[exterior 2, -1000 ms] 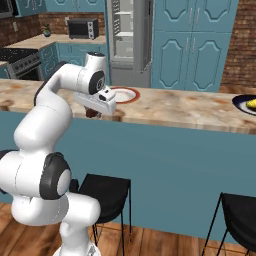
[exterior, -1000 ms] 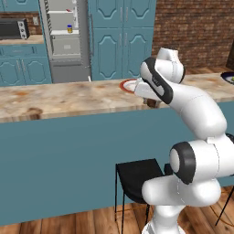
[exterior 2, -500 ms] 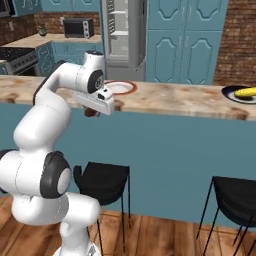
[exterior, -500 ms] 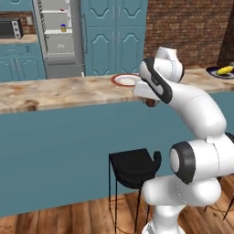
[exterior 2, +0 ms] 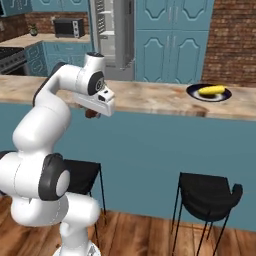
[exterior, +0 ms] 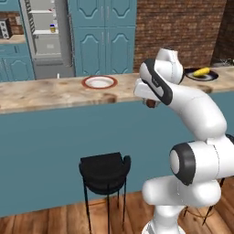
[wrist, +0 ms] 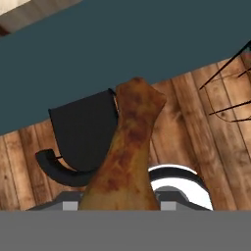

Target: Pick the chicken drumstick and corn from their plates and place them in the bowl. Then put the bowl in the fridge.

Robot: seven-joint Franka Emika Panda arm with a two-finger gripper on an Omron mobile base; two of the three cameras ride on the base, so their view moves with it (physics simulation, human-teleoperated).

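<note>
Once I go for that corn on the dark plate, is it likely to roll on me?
Probably: the corn is a rounded oblong cob lying on its side on a flat plate, so a nudge could roll it. Its bumpy surface may help grip. It looks stiff.

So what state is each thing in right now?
Gripper: shut on the chicken drumstick.
Chicken drumstick: held in the air, off the counter.
Orange-rimmed plate: bare, on the counter.
Corn: lying on the dark plate.
Fridge: door open, shelves showing.
</note>
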